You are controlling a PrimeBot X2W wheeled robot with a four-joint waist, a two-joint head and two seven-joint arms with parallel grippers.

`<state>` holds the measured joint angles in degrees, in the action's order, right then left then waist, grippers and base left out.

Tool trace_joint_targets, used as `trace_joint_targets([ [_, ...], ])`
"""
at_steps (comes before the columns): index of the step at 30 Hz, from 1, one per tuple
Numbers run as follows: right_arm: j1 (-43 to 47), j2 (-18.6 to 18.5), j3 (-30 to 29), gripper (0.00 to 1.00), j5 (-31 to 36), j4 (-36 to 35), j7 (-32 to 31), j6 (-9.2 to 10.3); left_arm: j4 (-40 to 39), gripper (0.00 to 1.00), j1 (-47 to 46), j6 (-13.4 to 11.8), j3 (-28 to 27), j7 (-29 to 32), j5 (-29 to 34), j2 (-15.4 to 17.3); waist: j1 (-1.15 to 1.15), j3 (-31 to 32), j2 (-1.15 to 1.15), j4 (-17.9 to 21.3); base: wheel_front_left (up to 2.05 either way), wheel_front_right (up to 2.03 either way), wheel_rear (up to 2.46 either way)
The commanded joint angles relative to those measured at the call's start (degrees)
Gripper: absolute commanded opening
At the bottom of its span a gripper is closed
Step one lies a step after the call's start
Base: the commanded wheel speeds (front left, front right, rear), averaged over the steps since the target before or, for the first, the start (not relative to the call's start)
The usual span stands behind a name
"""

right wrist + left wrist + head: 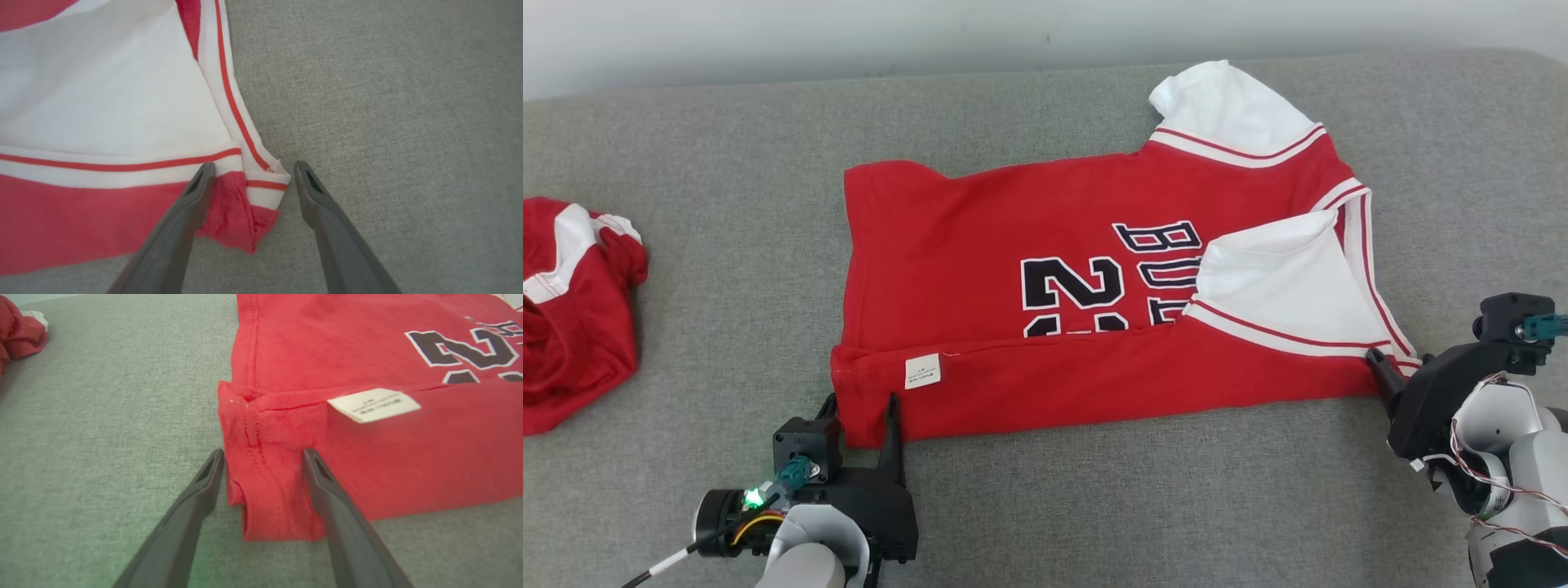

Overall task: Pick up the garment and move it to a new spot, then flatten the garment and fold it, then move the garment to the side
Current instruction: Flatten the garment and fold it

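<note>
As laid out on the counter (727, 204), judged the jersey (1013, 245) light, limp, grippy and not fragile; expected to sag wherever unsupported. Best taken at both near corners at once. Found left gripper (264, 451) spread wide astride the hem corner, right gripper (254, 165) likewise apart astride the shoulder corner, neither clamped. Ran long axis left to right: hem leftward, collar rightward, near edge folded over.
</note>
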<state>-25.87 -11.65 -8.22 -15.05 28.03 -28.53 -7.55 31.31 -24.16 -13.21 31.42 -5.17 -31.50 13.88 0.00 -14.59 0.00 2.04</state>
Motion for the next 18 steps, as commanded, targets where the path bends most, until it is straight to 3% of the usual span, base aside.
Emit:
trace_joint_targets([
  [1,-0.1,-0.2,0.3,1.00,0.1,1.0,-0.9,0.11,0.9,1.00,0.2,-0.2,0.3,0.8,-0.1,-0.1,0.00,-0.4,0.00,-0.2,0.00,0.00,0.00],
  [4,0.0,0.2,0.0,1.00,-0.2,2.4,-2.2,0.11,1.5,0.98,1.0,0.5,0.6,2.0,-1.0,-0.3,0.00,-0.4,0.00,-0.3,0.00,0.00,0.00],
  [5,0.1,0.4,-0.3,1.00,-0.4,2.8,-2.7,0.11,1.7,0.70,1.2,0.7,0.9,2.6,-1.3,-0.5,0.00,-0.4,0.00,-0.4,0.00,0.00,0.00],
  [6,0.3,0.5,-0.4,0.73,-0.5,3.1,-3.2,0.11,1.8,0.48,1.5,1.3,1.3,3.2,-1.6,-0.6,0.00,-0.3,0.00,-0.4,0.00,0.00,0.00],
  [7,0.4,0.7,-0.4,0.29,-0.7,3.3,-3.6,0.11,2.0,0.10,1.8,1.6,1.5,3.8,-2.2,-0.8,0.00,-0.1,0.00,-0.5,0.00,0.00,0.00],
  [8,0.6,0.8,-0.5,0.00,-0.8,3.4,-3.8,0.11,2.3,0.00,2.1,1.8,1.7,4.4,-2.2,-0.8,0.00,0.0,0.00,-0.5,0.00,0.00,0.00],
  [18,4.6,3.4,-4.2,0.00,-8.2,-4.0,-8.0,0.12,0.7,0.00,3.5,2.1,1.8,5.3,-3.1,0.2,0.00,3.6,0.00,-0.4,0.00,0.00,0.00],
])
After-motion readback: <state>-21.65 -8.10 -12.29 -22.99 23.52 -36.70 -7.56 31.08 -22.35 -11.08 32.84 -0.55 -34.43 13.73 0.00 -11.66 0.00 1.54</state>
